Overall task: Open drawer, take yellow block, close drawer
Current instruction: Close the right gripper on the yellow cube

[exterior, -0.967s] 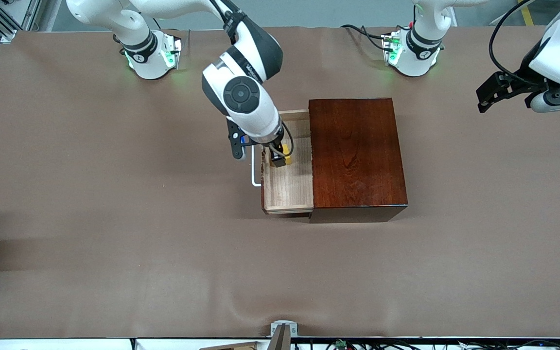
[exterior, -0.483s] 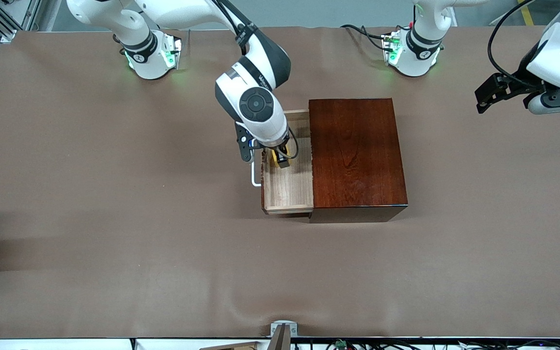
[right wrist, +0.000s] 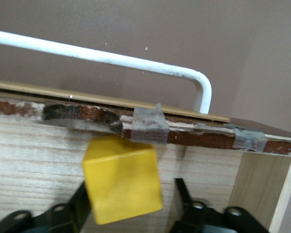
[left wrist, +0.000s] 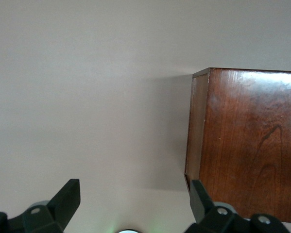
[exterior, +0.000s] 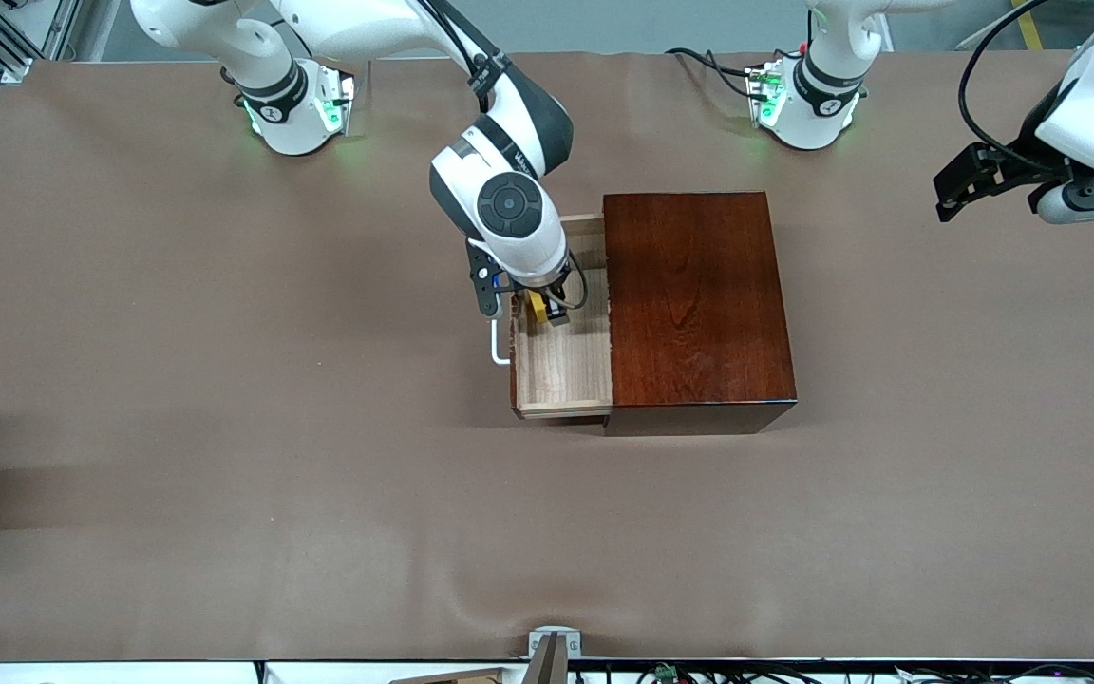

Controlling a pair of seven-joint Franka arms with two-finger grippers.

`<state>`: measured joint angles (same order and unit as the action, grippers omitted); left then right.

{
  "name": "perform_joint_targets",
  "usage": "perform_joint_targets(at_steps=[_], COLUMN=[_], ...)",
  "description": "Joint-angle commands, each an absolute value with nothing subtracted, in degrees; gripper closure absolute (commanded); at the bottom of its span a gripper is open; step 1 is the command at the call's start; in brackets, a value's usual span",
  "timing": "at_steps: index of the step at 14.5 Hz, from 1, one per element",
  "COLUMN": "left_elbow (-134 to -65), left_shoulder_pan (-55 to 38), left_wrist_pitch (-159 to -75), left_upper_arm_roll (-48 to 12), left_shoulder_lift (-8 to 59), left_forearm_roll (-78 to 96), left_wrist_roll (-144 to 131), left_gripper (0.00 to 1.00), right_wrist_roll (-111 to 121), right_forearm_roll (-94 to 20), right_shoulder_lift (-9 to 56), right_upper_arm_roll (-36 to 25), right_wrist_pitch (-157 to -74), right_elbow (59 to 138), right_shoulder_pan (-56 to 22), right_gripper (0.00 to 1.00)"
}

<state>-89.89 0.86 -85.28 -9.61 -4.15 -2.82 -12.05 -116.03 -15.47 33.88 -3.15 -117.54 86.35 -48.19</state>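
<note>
The drawer [exterior: 561, 366] stands pulled out of the dark reddish-brown box [exterior: 694, 304] toward the right arm's end of the table, its white handle [exterior: 498, 344] at the front. In the drawer, close to its front wall, is the yellow block [exterior: 537, 306], tilted. My right gripper [exterior: 547, 312] reaches down into the drawer and straddles the block. In the right wrist view the block [right wrist: 122, 177] touches one finger [right wrist: 79, 199], with a narrow gap to the other; the handle [right wrist: 111, 58] runs past the drawer front. My left gripper [exterior: 951, 190] waits open above the table at the left arm's end.
Brown cloth covers the whole table [exterior: 224, 427]. The left wrist view shows the box's corner [left wrist: 252, 141] and bare cloth under the open left gripper [left wrist: 134, 194]. Grey tape patches [right wrist: 147, 127] sit on the drawer's chipped front edge.
My right gripper has come down into the drawer over the yellow block, and its fingers have narrowed round it. The left arm has barely shifted.
</note>
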Motion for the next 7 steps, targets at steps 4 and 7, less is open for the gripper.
perform_joint_targets(at_steps=[4,7], left_elbow=[-90.26,-89.83], left_shoulder_pan=[2.37,2.29], left_wrist_pitch=[-84.55,-84.38], left_upper_arm_roll=[-9.93,-10.02], left_shoulder_lift=[-5.27,-5.27], left_forearm_roll=[-1.58,-1.58], left_wrist_roll=[-9.67,-9.58], left_gripper=[0.00,0.00], right_wrist_roll=[-118.65,-118.65], right_forearm_roll=[-13.62,-13.62], right_shoulder_lift=[33.58,33.49], right_upper_arm_roll=[-3.87,-3.87], right_wrist_pitch=[-117.51,-117.16], right_elbow=[86.05,84.74], right_shoulder_pan=[-48.87,-48.61], right_gripper=[0.89,0.90])
